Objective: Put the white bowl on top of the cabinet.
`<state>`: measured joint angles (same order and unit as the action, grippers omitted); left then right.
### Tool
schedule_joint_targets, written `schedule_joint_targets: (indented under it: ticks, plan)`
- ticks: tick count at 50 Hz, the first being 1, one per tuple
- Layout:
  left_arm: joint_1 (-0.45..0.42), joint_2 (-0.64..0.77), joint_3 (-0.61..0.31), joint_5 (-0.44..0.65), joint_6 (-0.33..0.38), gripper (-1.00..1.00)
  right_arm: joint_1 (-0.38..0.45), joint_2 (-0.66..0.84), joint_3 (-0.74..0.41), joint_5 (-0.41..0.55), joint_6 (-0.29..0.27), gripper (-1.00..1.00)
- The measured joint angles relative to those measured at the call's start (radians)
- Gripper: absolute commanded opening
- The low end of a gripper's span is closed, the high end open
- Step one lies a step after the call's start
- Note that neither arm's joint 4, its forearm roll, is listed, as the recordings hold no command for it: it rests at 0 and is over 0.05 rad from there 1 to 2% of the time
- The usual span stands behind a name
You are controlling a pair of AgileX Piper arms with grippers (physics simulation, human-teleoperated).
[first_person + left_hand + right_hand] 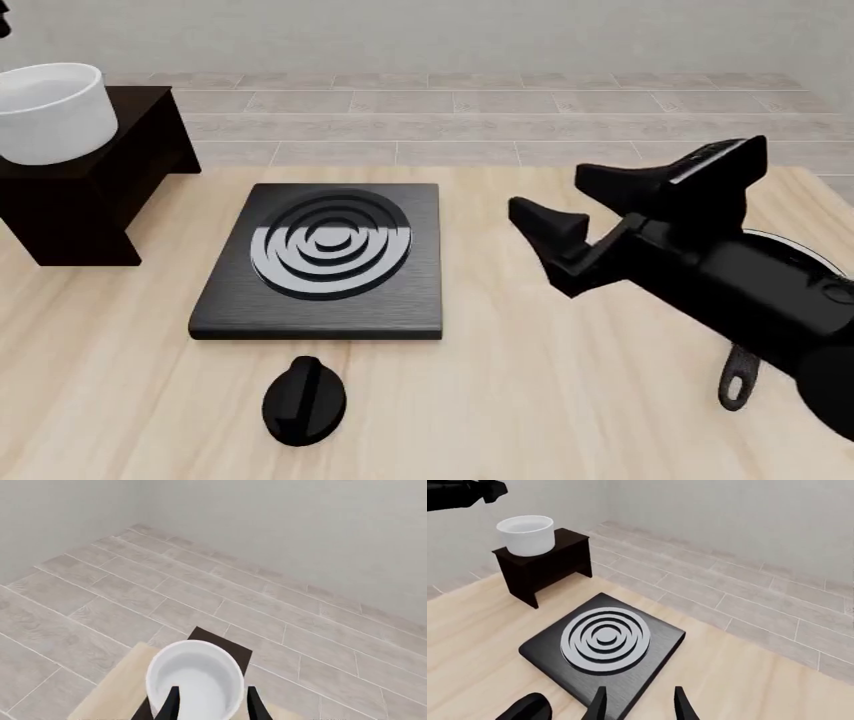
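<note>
I see the bowl (48,112) sitting upright on top of the cabinet (94,190), at the far left of the bench (534,400) in the front view; it looks slightly toward the cabinet's near-left edge there. Right wrist view confirms it: bowl (526,534) rests on the flat top of the cabinet (547,565), nothing gripping it. My left hand (212,705) is spread wide, its two fingers (172,705) apart and hanging above the bowl (195,680), one finger tip over the bowl's opening, the other just outside the rim; I can't tell any contact, looks clear of it. Cabinet (223,647) shows as a dark strip behind the bowl in that view. Left arm only peeks in at the top left corner of the front view and top left of the right wrist view. My right hand (627,190) is open too, jaws apart, holding nothing, raised over the right part of the bench; in its own wrist view the hand (639,705) points down at the near edge of the stove (602,645). Stove (323,262) lies flat mid-bench, silver rings up, well apart from the cabinet. A black knob (304,400) lies on the bench just in front of the stove. Behind my right arm a pan handle (735,378) sticks out, pan mostly hidden.
</note>
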<state>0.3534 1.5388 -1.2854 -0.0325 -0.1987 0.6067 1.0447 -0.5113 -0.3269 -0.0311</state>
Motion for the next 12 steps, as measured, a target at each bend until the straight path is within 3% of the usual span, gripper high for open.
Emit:
schedule_joint_targets:
  ticks: [12]
  plan:
    - [-0.032, -0.07, 0.062, -0.007, -0.003, 1.0, 0.0, -0.093, 0.006, 0.057, 0.002, 1.0]
